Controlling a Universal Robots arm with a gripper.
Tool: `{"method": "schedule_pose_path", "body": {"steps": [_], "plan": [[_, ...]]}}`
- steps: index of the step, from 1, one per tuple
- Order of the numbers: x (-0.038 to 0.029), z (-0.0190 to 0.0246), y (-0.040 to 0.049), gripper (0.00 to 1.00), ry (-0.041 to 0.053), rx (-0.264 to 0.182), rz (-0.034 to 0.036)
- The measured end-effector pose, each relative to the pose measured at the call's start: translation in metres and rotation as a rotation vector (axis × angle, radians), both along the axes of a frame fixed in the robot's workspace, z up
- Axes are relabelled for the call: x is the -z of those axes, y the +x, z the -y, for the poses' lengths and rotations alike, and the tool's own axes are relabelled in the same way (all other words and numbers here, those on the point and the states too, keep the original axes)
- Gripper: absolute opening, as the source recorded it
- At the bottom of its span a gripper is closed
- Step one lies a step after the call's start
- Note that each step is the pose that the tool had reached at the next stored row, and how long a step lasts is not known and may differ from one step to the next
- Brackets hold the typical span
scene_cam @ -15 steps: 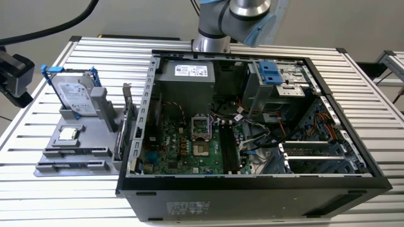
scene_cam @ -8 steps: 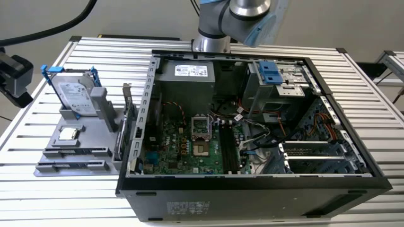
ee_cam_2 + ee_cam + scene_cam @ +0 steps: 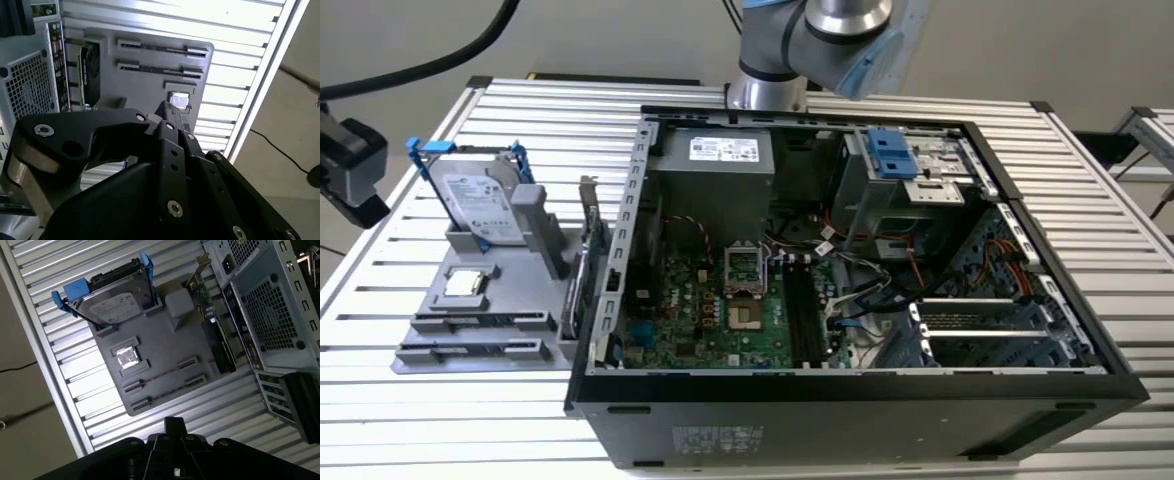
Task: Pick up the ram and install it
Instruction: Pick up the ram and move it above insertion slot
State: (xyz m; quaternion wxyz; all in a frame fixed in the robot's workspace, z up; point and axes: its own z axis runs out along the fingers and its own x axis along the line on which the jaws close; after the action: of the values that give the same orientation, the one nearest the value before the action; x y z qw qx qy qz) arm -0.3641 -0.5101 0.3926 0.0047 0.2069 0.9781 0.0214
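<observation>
A grey holder point(image 3: 520, 335) lies on the slatted table at the exterior view's left, beside the open computer case point(image 3: 854, 270). In the holder's slotted row nearest the square chip, the ram point(image 3: 480, 322) shows as a thin strip on edge point(image 3: 160, 69) point(image 3: 162, 374). The black motherboard slots point(image 3: 803, 310) run along the board inside the case. In both wrist views my gripper point(image 3: 167, 107) point(image 3: 172, 422) hangs well above the holder, apart from everything, with nothing visibly in it.
A silver hard drive with blue brackets point(image 3: 478, 205) point(image 3: 112, 300) stands on the holder, with a small square chip point(image 3: 464, 285) point(image 3: 179, 99) in front. An expansion card point(image 3: 594, 270) stands between holder and case. The case's rear panel point(image 3: 270, 310) is close by.
</observation>
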Motion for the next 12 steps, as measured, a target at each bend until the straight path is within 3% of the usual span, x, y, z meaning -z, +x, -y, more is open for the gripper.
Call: {"method": "schedule_pose_path", "body": {"steps": [12], "plan": [[0.0000,0.0001,0.0000,0.00,0.0000,0.066,-0.0029]]}}
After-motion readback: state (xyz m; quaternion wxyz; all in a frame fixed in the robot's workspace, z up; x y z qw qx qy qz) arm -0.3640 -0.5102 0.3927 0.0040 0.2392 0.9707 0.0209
